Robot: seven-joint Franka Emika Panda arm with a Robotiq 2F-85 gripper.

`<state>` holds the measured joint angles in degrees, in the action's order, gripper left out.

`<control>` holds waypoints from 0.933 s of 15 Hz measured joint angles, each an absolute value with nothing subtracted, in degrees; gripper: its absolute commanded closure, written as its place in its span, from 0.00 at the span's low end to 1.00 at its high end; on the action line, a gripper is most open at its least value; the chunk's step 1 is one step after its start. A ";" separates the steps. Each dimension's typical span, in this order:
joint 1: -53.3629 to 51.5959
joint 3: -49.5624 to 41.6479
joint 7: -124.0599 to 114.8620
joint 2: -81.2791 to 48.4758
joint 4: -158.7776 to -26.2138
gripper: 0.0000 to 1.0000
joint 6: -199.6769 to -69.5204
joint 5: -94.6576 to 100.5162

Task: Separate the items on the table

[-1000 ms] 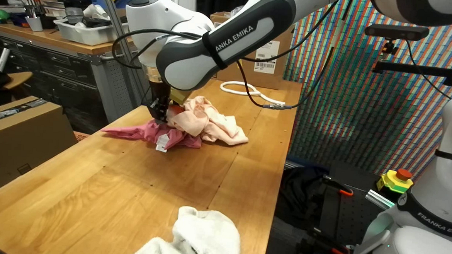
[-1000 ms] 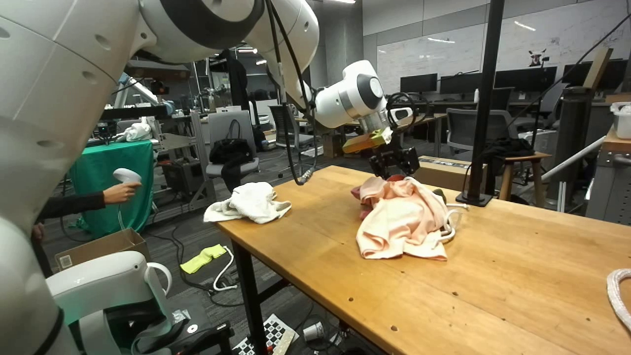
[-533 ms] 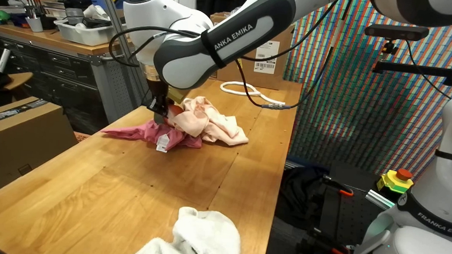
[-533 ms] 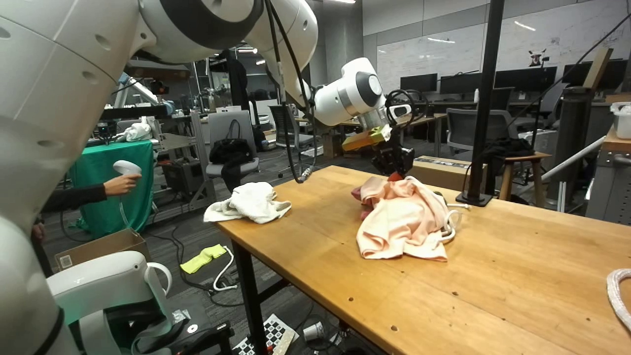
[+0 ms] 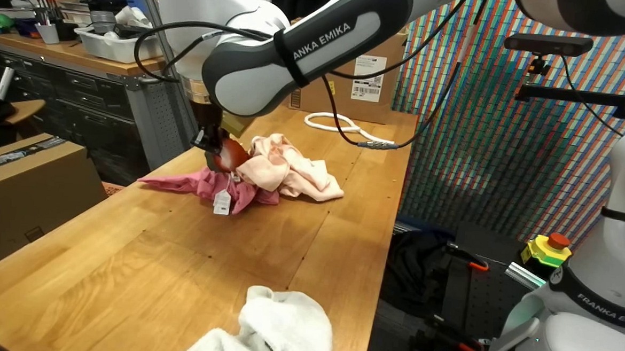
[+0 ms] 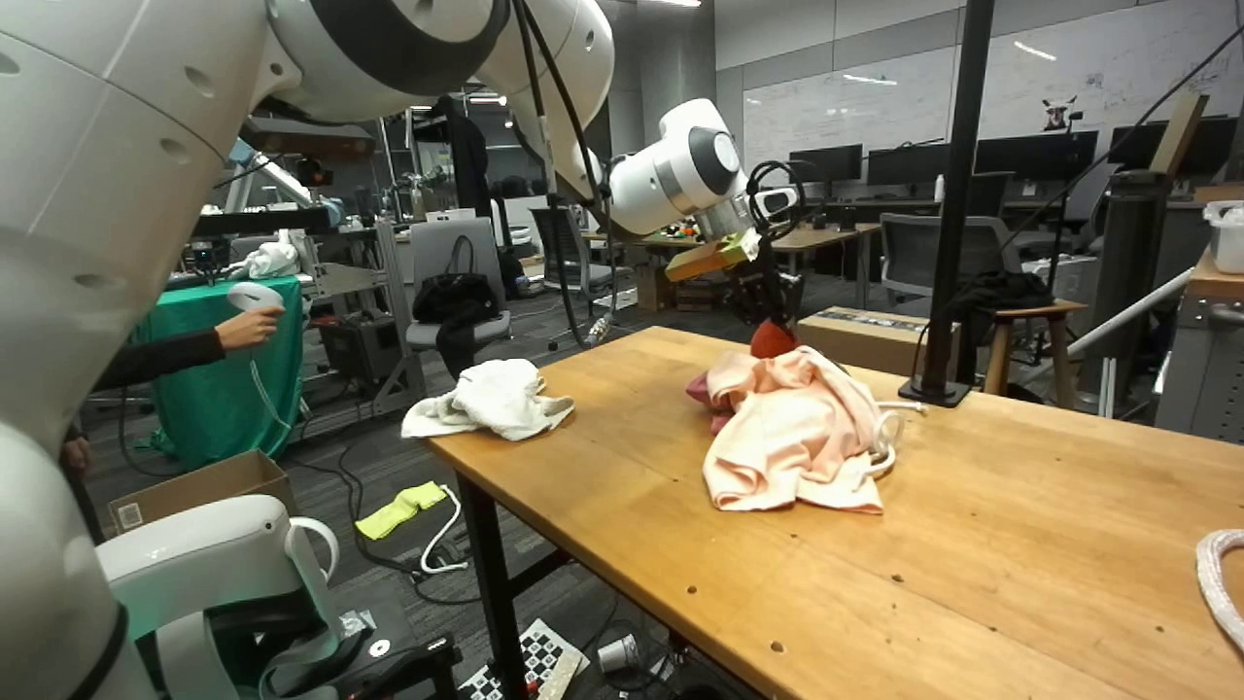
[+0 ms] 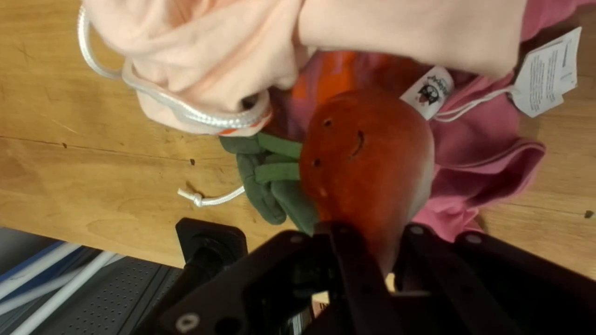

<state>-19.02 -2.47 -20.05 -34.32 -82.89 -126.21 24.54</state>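
Note:
In both exterior views my gripper (image 5: 207, 147) is shut on the red toy (image 5: 230, 155), above the pile on the table (image 5: 180, 254). The wrist view shows the toy's tapered end between the fingers (image 7: 413, 253), its stitched face upward and its green leaves (image 7: 260, 186) hanging to the side. Below it lie a pink cloth (image 7: 479, 139) and the toy's white paper tag (image 7: 549, 72). Beside the toy a crumpled peach cloth (image 6: 792, 428) covers part of the pile. A thin white rope (image 7: 191, 111) runs along that cloth, partly hidden. The white towel (image 6: 496, 399) lies apart at a table corner.
A looped white rope (image 5: 328, 125) lies near a labelled cardboard box (image 5: 373, 88) at the table's end. A black post (image 6: 941, 379) with a square foot stands at the table edge near the pile. Another cardboard box (image 5: 28, 192) sits beside the table.
The jaws have closed on the red toy. Gripper and toy have risen a little, moving left in the first exterior view, and more of the toy shows. The toy's tag has shifted slightly.

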 measured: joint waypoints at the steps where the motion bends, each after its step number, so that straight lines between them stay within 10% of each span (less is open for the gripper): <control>1: -19.42 -2.41 -20.05 -34.19 -82.48 0.92 -126.21 24.54; 14: -28.34 1.14 -21.42 -30.90 -80.79 0.92 -124.09 27.97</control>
<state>-28.34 1.14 -21.42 -30.90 -80.79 -124.09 27.97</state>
